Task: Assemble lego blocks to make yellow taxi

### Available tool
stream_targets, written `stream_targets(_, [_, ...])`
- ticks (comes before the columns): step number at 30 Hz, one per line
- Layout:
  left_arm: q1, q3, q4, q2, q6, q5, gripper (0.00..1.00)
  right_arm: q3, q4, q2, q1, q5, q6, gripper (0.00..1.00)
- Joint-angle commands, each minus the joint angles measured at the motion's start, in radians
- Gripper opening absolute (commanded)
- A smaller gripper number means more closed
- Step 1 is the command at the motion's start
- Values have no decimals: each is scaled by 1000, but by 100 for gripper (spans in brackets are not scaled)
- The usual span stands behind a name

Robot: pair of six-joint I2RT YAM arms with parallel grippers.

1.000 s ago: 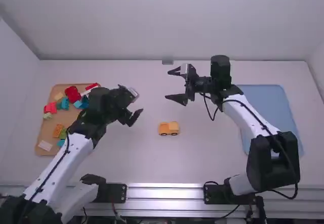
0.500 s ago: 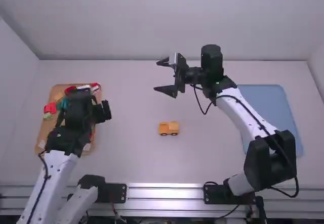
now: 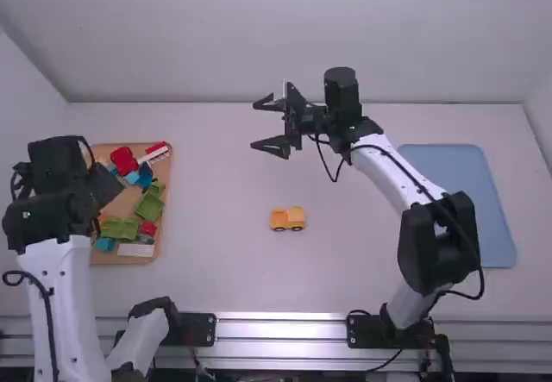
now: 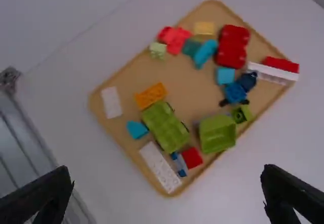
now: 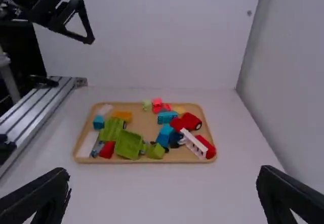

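Our left gripper [image 4: 168, 176] is wide open and empty, and it faces down toward the wooden tray [image 4: 188, 95], probably so we can choose the next block. Our right gripper [image 3: 254, 125] also has its fingers spread with nothing between them, raised out of the way, we judge, leaving room to pick. In the tray we see a pale yellow block [image 4: 204, 29] and an orange brick [image 4: 150, 95], either of which might suit the taxi. The orange-yellow car [image 3: 287, 219] stands upright on its wheels between the tray and the blue mat [image 3: 485, 175], likely kept central so both arms can reach it. Beneath lies the white table [image 3: 216, 184], with a metal rail [image 3: 280, 327] along its near side and a plain pale wall [image 3: 285, 37] behind.
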Motion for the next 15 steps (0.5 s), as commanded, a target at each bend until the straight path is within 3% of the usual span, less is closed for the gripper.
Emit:
stream_targets(1, [33, 27, 14, 10, 30, 57, 99, 35, 0, 11, 13, -19, -18, 99])
stream_targets(9, [61, 55, 97, 101, 21, 63, 99, 35, 3, 11, 18, -13, -18, 99])
stream_targets(15, [64, 269, 27, 380, 105, 208, 99, 35, 7, 11, 14, -13, -18, 99])
